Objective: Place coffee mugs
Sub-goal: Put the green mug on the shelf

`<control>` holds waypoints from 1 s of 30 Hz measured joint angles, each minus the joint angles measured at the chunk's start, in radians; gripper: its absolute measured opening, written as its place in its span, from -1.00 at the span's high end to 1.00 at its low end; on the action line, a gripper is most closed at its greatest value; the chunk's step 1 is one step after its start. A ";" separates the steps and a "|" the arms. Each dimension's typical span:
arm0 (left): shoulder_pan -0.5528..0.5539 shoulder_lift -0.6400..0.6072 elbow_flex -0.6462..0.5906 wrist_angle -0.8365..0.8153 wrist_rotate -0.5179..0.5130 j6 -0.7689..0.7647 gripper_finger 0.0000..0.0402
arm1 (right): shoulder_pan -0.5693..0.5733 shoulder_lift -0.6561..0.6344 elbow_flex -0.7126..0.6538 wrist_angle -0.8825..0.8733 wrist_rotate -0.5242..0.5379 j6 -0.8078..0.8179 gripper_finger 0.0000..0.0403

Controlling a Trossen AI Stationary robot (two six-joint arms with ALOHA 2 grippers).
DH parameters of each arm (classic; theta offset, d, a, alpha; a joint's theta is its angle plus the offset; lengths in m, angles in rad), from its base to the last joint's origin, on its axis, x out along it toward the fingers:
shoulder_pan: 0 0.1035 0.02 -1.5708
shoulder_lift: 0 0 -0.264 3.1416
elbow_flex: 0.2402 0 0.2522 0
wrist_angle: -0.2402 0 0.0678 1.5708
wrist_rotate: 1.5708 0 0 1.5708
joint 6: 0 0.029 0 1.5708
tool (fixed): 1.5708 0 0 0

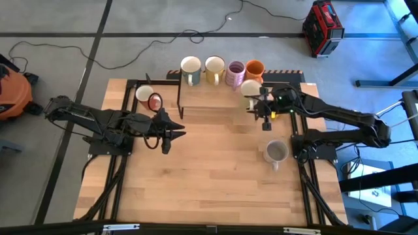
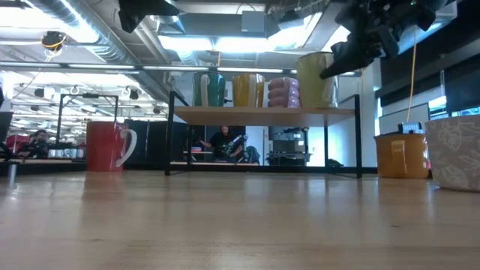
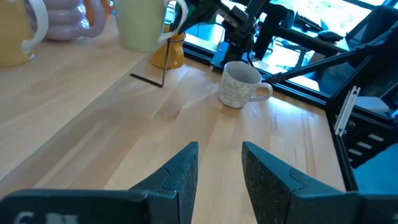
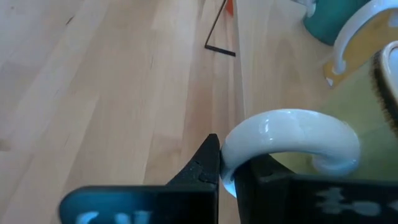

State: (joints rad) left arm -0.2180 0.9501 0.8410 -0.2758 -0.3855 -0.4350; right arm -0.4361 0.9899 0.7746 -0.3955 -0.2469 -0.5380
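Here, nearest the front edge of the tabletop [image 1: 215, 183], nothing is lying but bare wood. A little farther in, on the right side, a grey mug [image 1: 275, 152] is waiting upright, well apart from the rest and presumably next in line. At about the same depth on the left, the left hand [image 1: 167, 137] is hovering released, its fingers [image 3: 180, 171] parted and holding nothing, so that arm appears to be idling clear of the work.

Farther back, the right hand [image 1: 261, 108] is grasping a cream mug [image 1: 250, 89] by its handle [image 4: 292, 134], the fingers clenched on the white loop. It is holding the mug at the right end of the raised shelf [image 1: 215, 98], apparently to set it beside the others; gripping by the handle is keeping the body upright and leaving its base free to land flat.

Beyond that, along the back of the shelf, four mugs are standing in a row: a teal mug [image 1: 190, 69], a yellow mug [image 1: 214, 68], a purple mug [image 1: 235, 73] and an orange mug [image 1: 255, 68]. On the tabletop to the left of the shelf, a red mug [image 1: 155, 102] is sitting alone, not yet placed.
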 joint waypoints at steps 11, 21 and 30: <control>0.000 0.000 0.000 0.000 0.001 0.000 0.41 | -0.088 0.007 0.002 0.006 -0.057 0.003 0.97; 0.000 0.000 0.000 0.002 0.002 -0.002 0.41 | -0.115 0.007 0.000 0.000 -0.071 0.060 0.85; 0.000 0.000 0.000 0.002 0.002 -0.004 0.41 | -0.115 0.001 -0.002 -0.020 -0.049 0.143 0.61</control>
State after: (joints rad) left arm -0.2180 0.9501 0.8410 -0.2737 -0.3840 -0.4388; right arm -0.5510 0.9908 0.7727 -0.4150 -0.2958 -0.3954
